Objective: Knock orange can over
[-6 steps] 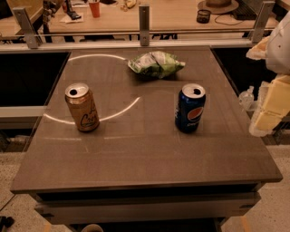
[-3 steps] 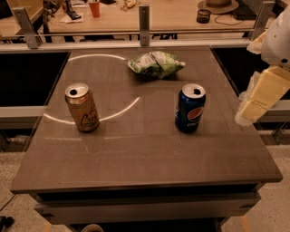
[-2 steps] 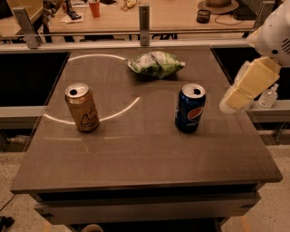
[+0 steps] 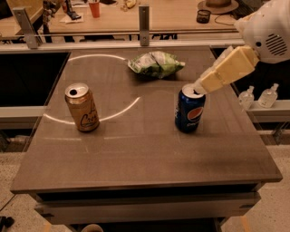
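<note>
The orange can point(image 4: 82, 108) stands upright on the left side of the dark table point(image 4: 145, 158); it is golden tan with dark cursive lettering and a silver top. My gripper point(image 4: 201, 85) reaches in from the upper right on a cream and white arm. Its tip is just over the top rim of the blue Pepsi can point(image 4: 190, 109), far to the right of the orange can. Nothing is in its grasp that I can see.
A green and white chip bag point(image 4: 156, 63) lies at the table's back middle. Two small clear bottles point(image 4: 247, 97) stand on a ledge right of the table. A wooden table with a red cup point(image 4: 94, 8) lies behind a rail.
My arm has swung left from beyond the table's right edge to over the Pepsi can. Both cans and the bag have not moved.
</note>
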You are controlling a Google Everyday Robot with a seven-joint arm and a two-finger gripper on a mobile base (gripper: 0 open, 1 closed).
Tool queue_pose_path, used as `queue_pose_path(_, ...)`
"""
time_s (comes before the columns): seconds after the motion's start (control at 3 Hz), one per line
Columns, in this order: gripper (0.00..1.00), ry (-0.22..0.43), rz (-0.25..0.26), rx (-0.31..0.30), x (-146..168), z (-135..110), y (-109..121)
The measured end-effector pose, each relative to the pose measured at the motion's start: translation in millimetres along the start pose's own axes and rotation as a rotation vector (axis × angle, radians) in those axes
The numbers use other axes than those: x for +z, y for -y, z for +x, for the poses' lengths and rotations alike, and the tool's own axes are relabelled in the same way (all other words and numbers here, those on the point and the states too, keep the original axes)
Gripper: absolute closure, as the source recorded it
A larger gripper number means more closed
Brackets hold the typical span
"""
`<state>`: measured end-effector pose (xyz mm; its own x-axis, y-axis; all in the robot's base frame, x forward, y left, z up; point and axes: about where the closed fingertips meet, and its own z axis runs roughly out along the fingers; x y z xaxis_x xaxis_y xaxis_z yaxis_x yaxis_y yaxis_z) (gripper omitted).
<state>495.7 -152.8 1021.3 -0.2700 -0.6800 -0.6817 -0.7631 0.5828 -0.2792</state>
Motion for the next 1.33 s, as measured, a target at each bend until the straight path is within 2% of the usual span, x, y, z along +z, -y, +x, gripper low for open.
queue_pose_path(0.33,0.0,0.164,-0.006,-0.04,19.3,-30.5,-13.9)
queue_pose_path(0.67,0.0,0.268,-0.032,-0.109,44.1,-55.1,-28.3)
queue_pose_path(1.0,0.0,0.342,-0.069,-0.118,68.6,-67.4,-38.8)
queue_pose_path(1.33,0.0,0.401,-0.119,-0.103,85.0,-72.7,-47.7)
